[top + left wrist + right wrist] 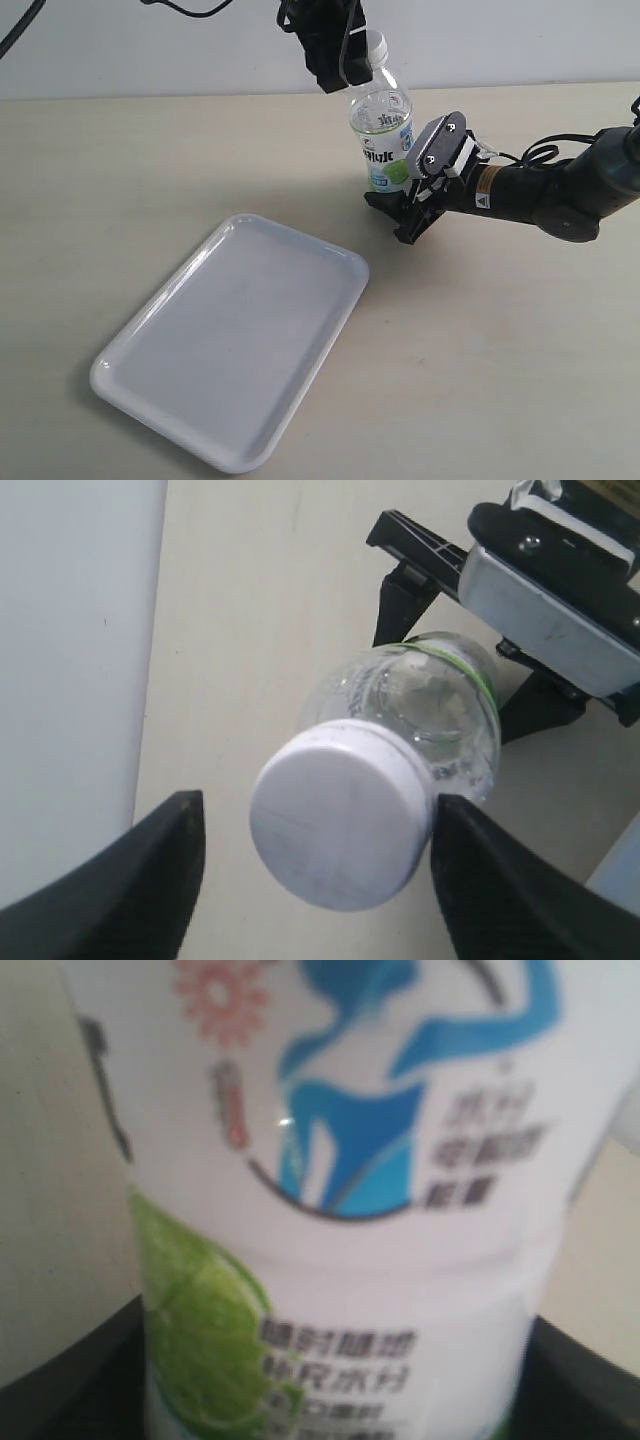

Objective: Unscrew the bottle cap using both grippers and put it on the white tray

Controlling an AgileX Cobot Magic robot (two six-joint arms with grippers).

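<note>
White cap (332, 828) is sitting on the upright bottle (382, 120) at upper centre of the exterior view, well apart from the tray (235, 350) at lower left. Left gripper (318, 815) is hanging over the cap with jaws apart, one finger (500, 880) touching or just beside its rim. Right gripper (397, 213) is clamping the bottle's lower body, so the bottle's long axis is pointing up into the left gripper, the nearer one.

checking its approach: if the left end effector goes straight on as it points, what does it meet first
Probably the bottle cap, which sits between the open jaws of the left end effector, with the bottle beneath; the remaining gap is unclear.
</note>
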